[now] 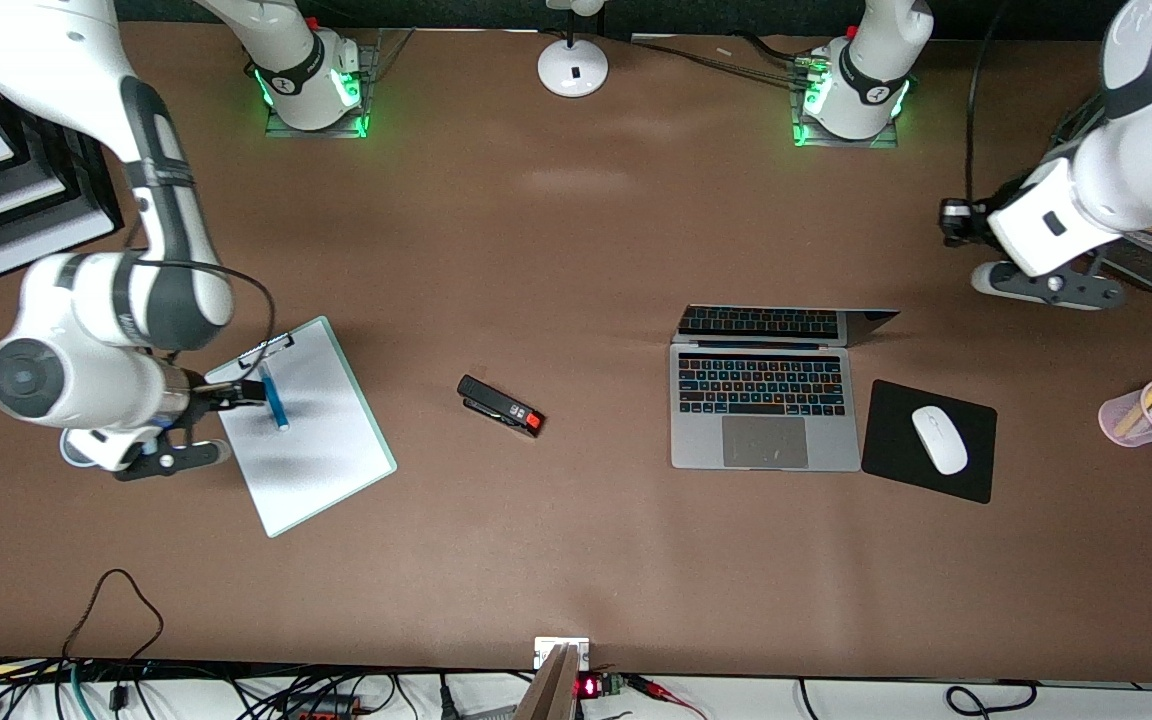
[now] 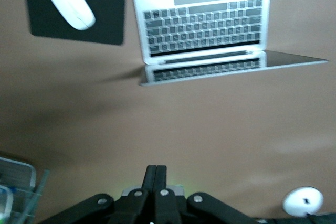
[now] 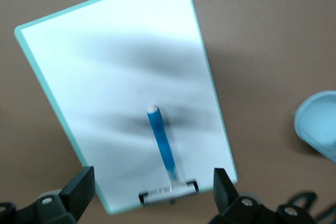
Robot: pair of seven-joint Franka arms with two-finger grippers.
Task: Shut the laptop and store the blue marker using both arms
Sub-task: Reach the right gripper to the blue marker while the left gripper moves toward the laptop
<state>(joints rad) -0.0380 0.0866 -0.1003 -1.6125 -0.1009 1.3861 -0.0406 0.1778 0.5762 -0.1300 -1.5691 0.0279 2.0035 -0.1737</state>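
The laptop point(image 1: 764, 410) stands open, its lid point(image 1: 786, 325) raised, with a mouse pad point(image 1: 928, 440) just beside it. Well toward the right arm's end from the laptop, the blue marker point(image 1: 275, 397) lies on a clipboard point(image 1: 306, 430); the right gripper point(image 3: 152, 190) hovers over it, fingers spread wide, empty. Farther than the laptop, the left gripper point(image 2: 156, 174) waits pinched closed, empty.

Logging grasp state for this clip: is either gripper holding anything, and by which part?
Nothing is held. The right gripper is open over the slim blue marker lying on the white clipboard. The left gripper is shut on nothing.
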